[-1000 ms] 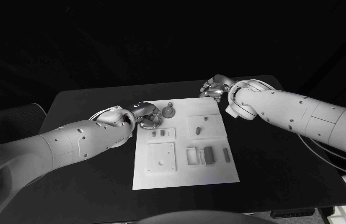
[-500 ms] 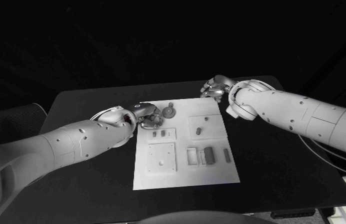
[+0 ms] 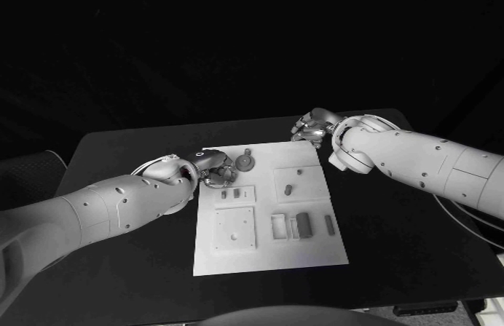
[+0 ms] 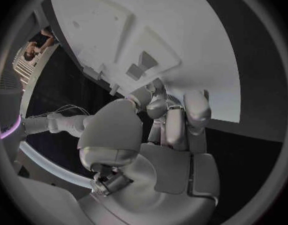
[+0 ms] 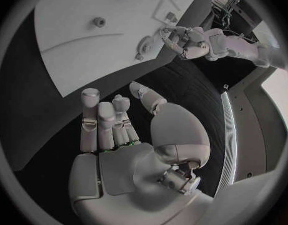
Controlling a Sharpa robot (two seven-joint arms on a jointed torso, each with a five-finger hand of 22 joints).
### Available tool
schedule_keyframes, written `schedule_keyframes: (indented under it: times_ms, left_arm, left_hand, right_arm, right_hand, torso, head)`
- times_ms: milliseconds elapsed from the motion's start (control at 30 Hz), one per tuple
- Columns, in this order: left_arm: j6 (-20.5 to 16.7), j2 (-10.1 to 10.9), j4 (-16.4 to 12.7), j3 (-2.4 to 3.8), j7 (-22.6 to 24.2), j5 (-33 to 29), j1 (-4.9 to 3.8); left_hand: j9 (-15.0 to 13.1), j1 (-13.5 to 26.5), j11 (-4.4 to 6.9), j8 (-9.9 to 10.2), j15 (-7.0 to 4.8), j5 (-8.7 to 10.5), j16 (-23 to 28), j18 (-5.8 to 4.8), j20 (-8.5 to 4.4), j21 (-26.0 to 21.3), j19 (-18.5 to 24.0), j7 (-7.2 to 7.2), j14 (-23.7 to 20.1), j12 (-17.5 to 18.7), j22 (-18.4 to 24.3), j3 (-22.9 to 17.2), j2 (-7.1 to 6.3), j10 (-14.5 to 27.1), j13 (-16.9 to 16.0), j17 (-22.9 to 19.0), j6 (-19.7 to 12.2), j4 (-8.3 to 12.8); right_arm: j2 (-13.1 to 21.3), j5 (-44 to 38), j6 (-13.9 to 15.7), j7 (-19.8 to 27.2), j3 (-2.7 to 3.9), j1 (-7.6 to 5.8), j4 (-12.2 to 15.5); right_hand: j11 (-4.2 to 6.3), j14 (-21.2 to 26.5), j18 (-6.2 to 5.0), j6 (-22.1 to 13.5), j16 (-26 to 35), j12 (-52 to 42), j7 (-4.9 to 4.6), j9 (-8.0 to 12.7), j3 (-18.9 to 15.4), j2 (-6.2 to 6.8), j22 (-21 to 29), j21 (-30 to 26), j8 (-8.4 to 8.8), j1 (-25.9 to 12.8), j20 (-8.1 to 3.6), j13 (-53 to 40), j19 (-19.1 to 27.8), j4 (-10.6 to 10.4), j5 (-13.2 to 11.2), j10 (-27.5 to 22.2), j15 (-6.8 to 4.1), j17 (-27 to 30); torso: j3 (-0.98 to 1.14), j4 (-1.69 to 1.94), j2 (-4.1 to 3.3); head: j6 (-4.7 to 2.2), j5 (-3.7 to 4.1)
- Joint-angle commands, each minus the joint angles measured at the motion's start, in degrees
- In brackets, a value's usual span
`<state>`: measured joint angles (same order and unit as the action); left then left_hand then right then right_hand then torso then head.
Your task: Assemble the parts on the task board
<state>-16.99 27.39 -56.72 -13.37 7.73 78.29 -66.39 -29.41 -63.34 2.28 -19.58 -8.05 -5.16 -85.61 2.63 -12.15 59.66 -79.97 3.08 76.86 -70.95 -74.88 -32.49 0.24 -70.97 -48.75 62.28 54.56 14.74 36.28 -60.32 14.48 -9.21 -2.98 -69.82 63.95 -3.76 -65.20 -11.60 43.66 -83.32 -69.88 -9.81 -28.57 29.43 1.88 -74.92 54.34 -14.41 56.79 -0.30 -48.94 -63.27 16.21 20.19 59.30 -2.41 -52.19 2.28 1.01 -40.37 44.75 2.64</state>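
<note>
- Almost nothing is being shifted since the earlier frames: both arms are being kept where they were, and the parts are lying as before.
- A black worktop [image 3: 126,151] is being seen under dark surroundings, with the room behind it lost in blackness.
- The task board [image 3: 268,257] is lying in the middle of the worktop, its long side running away from the robot.
- The left hand [image 3: 213,170] is being held at the board's far left corner, its fingers [image 4: 196,105] curled close together over the board's edge; whether anything is being pinched there cannot be told.
- A round grey part with a short stem [image 3: 247,161] is lying on the board just beside the left hand.
- The right hand [image 3: 311,129] is being held over the worktop just beyond the board's far right corner, and nothing is being gripped in it.
- In the right wrist view its fingers [image 5: 89,117] are being held straight and close side by side, the thumb standing apart.
- A small oval part [image 3: 288,190] is sitting on a raised square on the board's right half.
- Nearer the robot, a dark upright block [image 3: 304,225] and a slim part [image 3: 330,226] are lying beside each other, with a pale square plate [image 3: 235,230] to their left.
</note>
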Motion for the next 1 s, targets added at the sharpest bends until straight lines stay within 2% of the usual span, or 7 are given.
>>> schedule_keyframes:
  times_ms: [33, 233, 333, 433, 500, 600, 1000]
  left_arm:
    - [2.0, -0.1, 0.0, -0.16, -0.4, 0.4, 0.32]
    - [2.3, -0.2, 0.1, -0.16, -0.3, -0.3, 0.32]
    - [2.0, -0.2, 0.2, -0.16, 0.0, -1.2, 0.32]
    - [1.2, -0.2, 0.3, -0.16, 0.2, -2.0, 0.32]
    - [1.0, -0.1, 0.4, -0.16, 0.2, -2.3, 0.31]
    - [0.9, -0.1, 0.5, -0.16, 0.1, -2.4, 0.31]
    - [1.0, 0.0, 0.5, -0.15, 0.0, -2.7, 0.30]
  left_hand:
    - [-0.1, -0.1, -0.20, 0.2, -0.05, -0.19, 0.4, 6.58, -0.19, 0.1, -0.2, 1.32, 0.3, 0.3, 0.0, -0.2, 0.53, 0.1, -0.1, 0.0, 4.6, 0.0]
    - [-0.3, 0.1, -0.58, 1.0, 0.27, -0.16, 0.5, 6.60, -0.28, 0.1, -0.1, 1.73, 0.2, 0.5, 0.1, 0.2, 0.06, 0.1, -0.2, 0.0, 3.4, 0.4]
    - [0.3, 0.2, -1.46, 3.0, 1.06, -0.16, 0.8, 6.57, -0.25, 0.0, -0.1, 2.63, 0.1, 0.7, 0.2, 0.6, -0.48, 0.0, -0.2, -0.3, -0.1, 0.8]
    - [1.3, 0.7, -1.77, 5.4, 1.38, -0.13, 1.0, 6.55, -0.04, -0.1, -0.2, 2.97, -0.1, 0.9, 0.2, 1.6, -1.42, -0.1, -0.2, -0.7, -4.1, 1.2]
    - [2.0, 1.0, -1.74, 6.8, 1.39, -0.12, 1.1, 6.62, 0.03, -0.1, -0.2, 2.93, -0.2, 1.1, 0.3, 2.6, -2.02, -0.2, 0.0, -0.9, -6.7, 1.5]
    - [2.5, 0.9, -1.56, 7.8, 1.22, -0.16, 1.3, 6.76, -0.02, -0.3, -0.2, 2.74, -0.3, 1.4, 0.4, 3.4, -2.47, -0.4, 0.3, -1.0, -8.6, 1.6]
    - [2.8, 0.4, -1.42, 8.6, 1.05, -0.22, 1.5, 6.94, -0.15, -0.4, -0.2, 2.62, -0.2, 1.8, 0.6, 4.5, -2.94, -0.8, 0.7, -0.9, -10.4, 1.5]
  right_arm:
    - [0.0, -0.2, 0.1, 0.4, 0.01, 0.00, 0.0]
    - [0.0, -0.2, 0.1, 0.4, 0.01, 0.00, 0.0]
    - [0.0, -0.2, 0.1, 0.4, 0.01, 0.00, 0.0]
    - [-0.1, -0.2, 0.1, 0.4, 0.01, 0.00, 0.0]
    - [-0.1, -0.2, 0.1, 0.4, 0.01, 0.00, 0.0]
    - [-0.1, -0.2, 0.1, 0.4, 0.01, 0.00, 0.0]
    - [-0.1, -0.2, 0.1, 0.3, 0.01, 0.00, 0.0]
  right_hand:
    - [-0.12, 0.0, -3.40, 0.0, -0.3, -0.4, -0.61, 0.1, 0.2, -0.08, -0.8, -0.2, -0.37, -0.5, -0.38, 0.1, 0.1, 0.0, 0.3, -0.4, 0.13, 0.0]
    - [-0.12, 0.0, -3.40, 0.0, -0.3, -0.4, -0.61, 0.1, 0.2, -0.08, -0.8, -0.3, -0.37, -0.5, -0.38, 0.1, 0.1, 0.0, 0.3, -0.4, 0.13, 0.0]
    - [-0.12, 0.0, -3.40, 0.0, -0.3, -0.4, -0.61, 0.1, 0.2, -0.07, -0.8, -0.3, -0.36, -0.5, -0.38, 0.1, 0.1, 0.0, 0.3, -0.4, 0.13, 0.1]
    - [-0.12, 0.0, -3.40, 0.0, -0.3, -0.4, -0.62, 0.1, 0.2, -0.06, -0.8, -0.3, -0.36, -0.5, -0.38, 0.1, 0.1, 0.0, 0.3, -0.4, 0.14, 0.1]
    - [-0.12, 0.0, -3.40, 0.0, -0.3, -0.4, -0.62, 0.1, 0.2, -0.06, -0.8, -0.3, -0.36, -0.5, -0.38, 0.1, 0.1, 0.0, 0.3, -0.4, 0.14, 0.1]
    - [-0.12, 0.0, -3.40, 0.0, -0.3, -0.4, -0.62, 0.1, 0.2, -0.05, -0.8, -0.3, -0.35, -0.5, -0.38, 0.1, 0.1, 0.0, 0.3, -0.4, 0.14, 0.1]
    - [-0.14, 0.0, -3.40, -0.1, -0.3, -0.4, -0.63, 0.1, 0.2, -0.03, -0.8, -0.3, -0.31, -0.5, -0.38, 0.1, 0.1, 0.0, 0.3, -0.4, 0.14, 0.1]
  torso:
    - [0.01, 0.05, 0.02]
    - [-0.06, 0.08, 0.02]
    - [-0.05, 0.09, 0.02]
    - [-0.05, 0.08, 0.02]
    - [-0.03, 0.07, 0.01]
    - [-0.03, 0.04, 0.02]
    - [0.00, 0.03, 0.01]
  head:
    - [0.02, 0.05]
    - [0.09, 0.06]
    - [0.05, 0.05]
    - [0.05, 0.06]
    - [0.07, 0.02]
    - [0.01, 0.01]
    - [0.03, 0.12]
